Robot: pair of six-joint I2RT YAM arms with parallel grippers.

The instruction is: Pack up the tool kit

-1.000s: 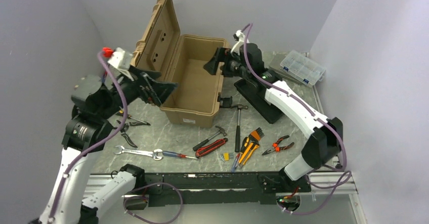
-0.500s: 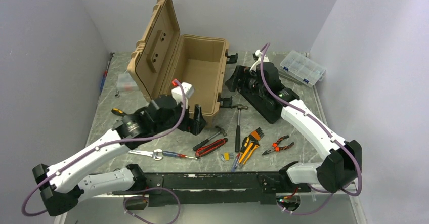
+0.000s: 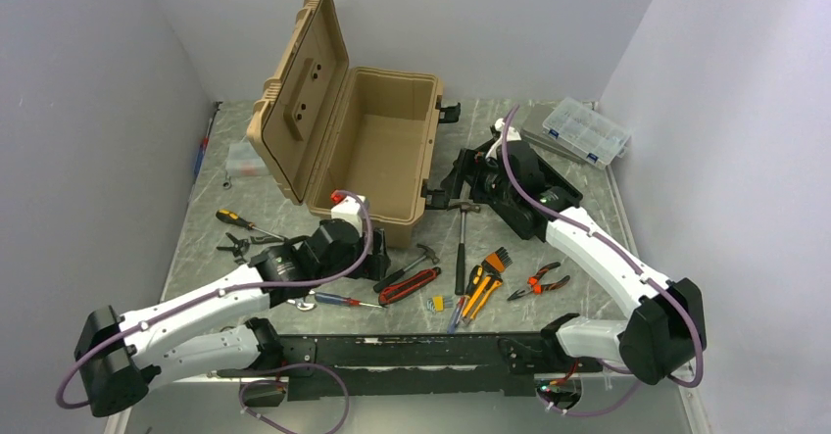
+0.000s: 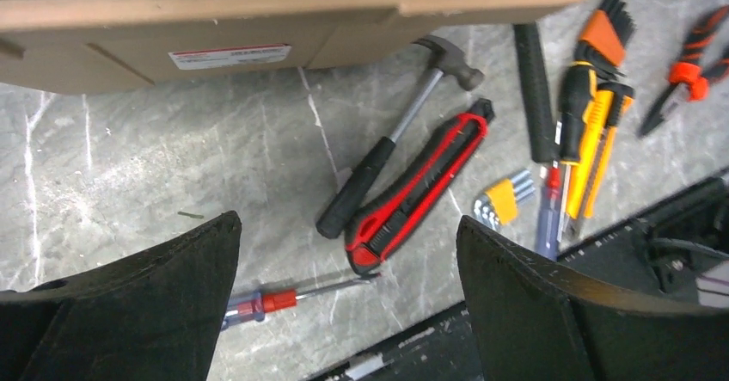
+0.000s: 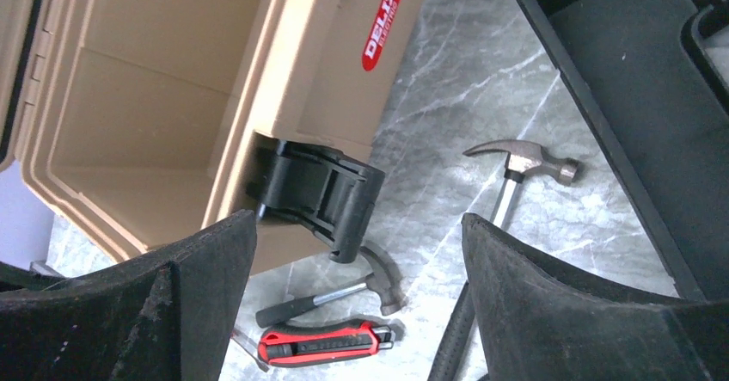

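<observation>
The toolbox [image 3: 387,150] is a tan hard-plastic case with ribbed, moulded walls. It stands open just beyond the left pincer [image 3: 378,250] and just left of the right pincer [image 3: 453,181], with its lid [image 3: 299,101] tilted up on the far-left side. Both pincers are released, their matt black fingers spread wide and holding nothing.

Ahead of the left pincer [image 4: 348,220] runs the box's smooth front wall, which bears a white sticker [image 4: 229,55] with a red stripe. Straight ahead of the right pincer [image 5: 359,219] a chunky black latch [image 5: 322,192] hangs off the box's edge, with a glossy red oval label [image 5: 382,15] beyond it. To that pincer's right lies the black insert tray [image 5: 636,97], rectangular, dull and smooth-walled.

Between the left pincer's fingers lie:
- a small claw hammer [image 4: 395,136] with a steel shaft and black rubber grip;
- a red-and-black utility knife [image 4: 413,192];
- nearer in, a screwdriver [image 4: 258,304] with a translucent blue-and-red handle.

Off to that pincer's right are:
- a larger hammer [image 4: 535,89];
- yellow-and-black knives [image 4: 585,114];
- a fan of hex keys [image 4: 503,205];
- red-handled pliers [image 4: 688,67].

All of it rests on a grey, marble-veined tabletop [image 4: 172,157]. A clear organiser case [image 3: 586,130] sits well beyond the right pincer, in the far right corner. Plain pale lilac-grey walls [image 3: 490,13] enclose three sides
</observation>
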